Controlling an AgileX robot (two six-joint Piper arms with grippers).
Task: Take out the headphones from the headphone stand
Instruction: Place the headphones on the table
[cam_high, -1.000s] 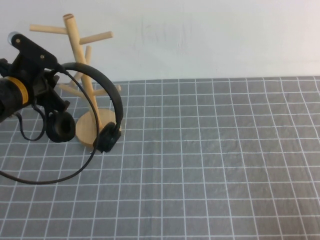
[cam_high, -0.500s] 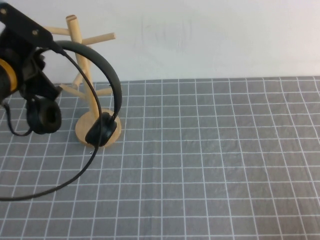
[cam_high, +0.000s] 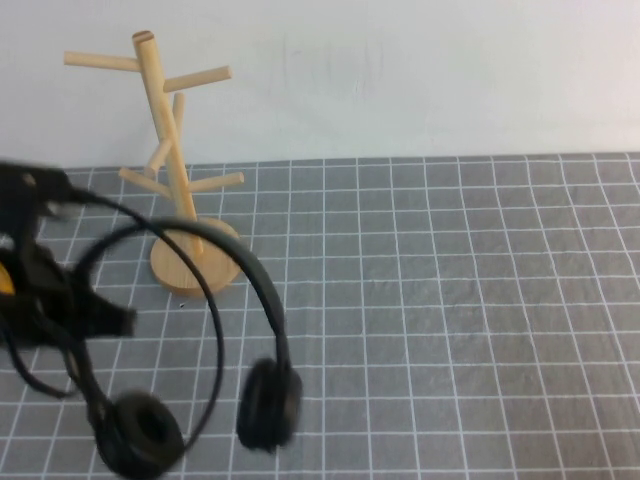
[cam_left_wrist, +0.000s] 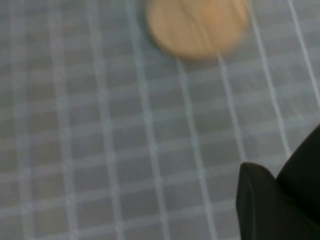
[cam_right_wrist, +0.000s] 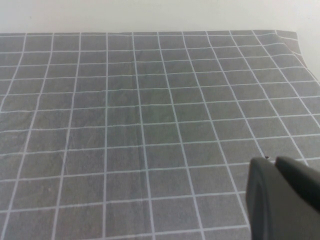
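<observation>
Nearest the camera, one pair of headphones hangs from the left gripper at the left edge of the high view, off the stand entirely. Its thin black headband arches out from the fingers toward the middle of the tabletop, and its two round ear cups dangle below and in front of the fingers, low over the grey checked cloth; whether they touch the cloth cannot be told. The fingers are blurred, so how far they are closed cannot be told, though the headband runs out from right at them. One black cable loops down beside the nearer ear cup. Beyond the fingers, toward the wall, stands one headphone stand, a light wooden pole with several short peg branches on a round disc base, upright and carrying nothing. The right gripper shows only in its own wrist view, as a dark mass over bare checked cloth; its fingers' opening cannot be told.
</observation>
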